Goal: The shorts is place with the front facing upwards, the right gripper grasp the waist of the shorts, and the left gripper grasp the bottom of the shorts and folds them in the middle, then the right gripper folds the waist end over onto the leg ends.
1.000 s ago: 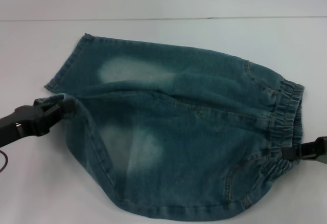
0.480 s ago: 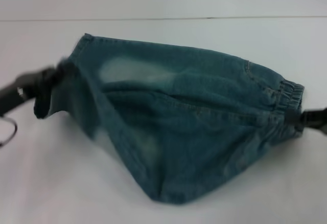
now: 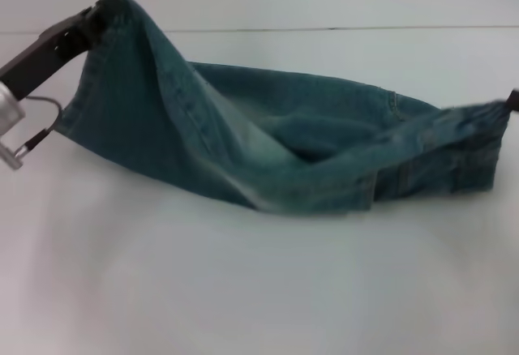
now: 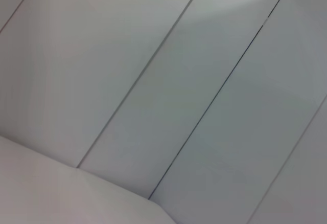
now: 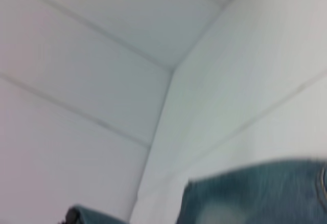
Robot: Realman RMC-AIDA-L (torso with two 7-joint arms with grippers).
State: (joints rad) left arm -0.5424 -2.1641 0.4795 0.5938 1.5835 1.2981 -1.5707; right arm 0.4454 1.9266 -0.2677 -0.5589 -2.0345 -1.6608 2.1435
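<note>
Blue-green denim shorts point(image 3: 268, 140) stretched across the far half of the white table point(image 3: 243, 290), lifted at both ends and sagging in the middle. Left gripper point(image 3: 96, 16) near the far left corner, black claw on a silver-white wrist, clenched on the bottom of the shorts point(image 3: 113, 6) and holding that leg end well above the tabletop. From there, denim hanging down in a steep fold toward the left edge of the table, lowest cloth touching the surface near the middle. Right gripper point(image 3: 513, 100) barely visible at the right edge of the head view, only a dark tip beside the waist point(image 3: 478, 128); cannot tell whether clamped or loose. Waist end raised well off the table, its cloth pulled taut toward that tip. Pale faded patch showing on the lower fold near the centre.

Left wrist view: only grey wall panels with thin seams, no fingers or cloth. Right wrist view: pale panels meeting at a corner, with a strip of denim point(image 5: 255, 193) along one edge and a small dark scrap point(image 5: 82, 216) apart from it.
</note>
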